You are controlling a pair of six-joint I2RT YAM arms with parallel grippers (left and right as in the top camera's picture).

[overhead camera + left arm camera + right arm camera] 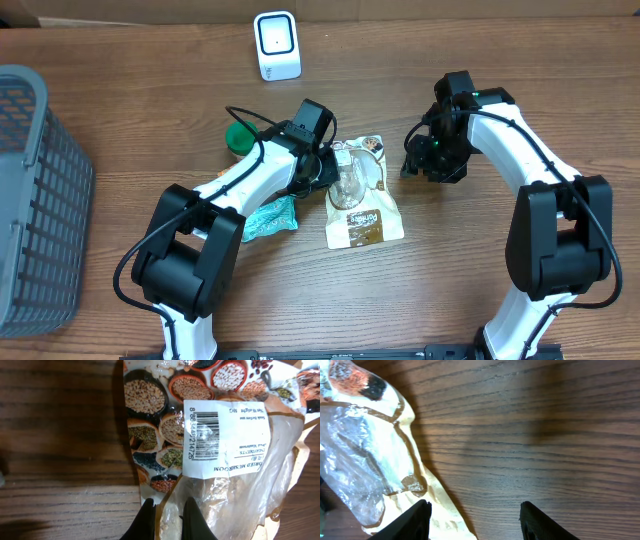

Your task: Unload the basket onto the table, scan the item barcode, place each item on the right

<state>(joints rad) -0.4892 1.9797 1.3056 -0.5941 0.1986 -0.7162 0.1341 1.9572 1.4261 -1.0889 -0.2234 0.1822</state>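
The item is a clear-fronted bag of dried mushrooms [362, 195] lying flat mid-table. Its white label with the barcode [202, 435] faces up in the left wrist view. My left gripper [325, 165] is at the bag's left upper edge, and its black fingers [167, 505] are shut on that edge. My right gripper [415, 160] hovers just right of the bag, open; its left finger [415, 520] overlaps the bag's pale edge [365, 465] and bare wood lies between the jaws [475, 507]. The white scanner [277, 45] stands at the table's back.
A grey slatted basket [30, 200] fills the left side. A green round object [238, 138] and a teal packet [270, 217] lie beside my left arm.
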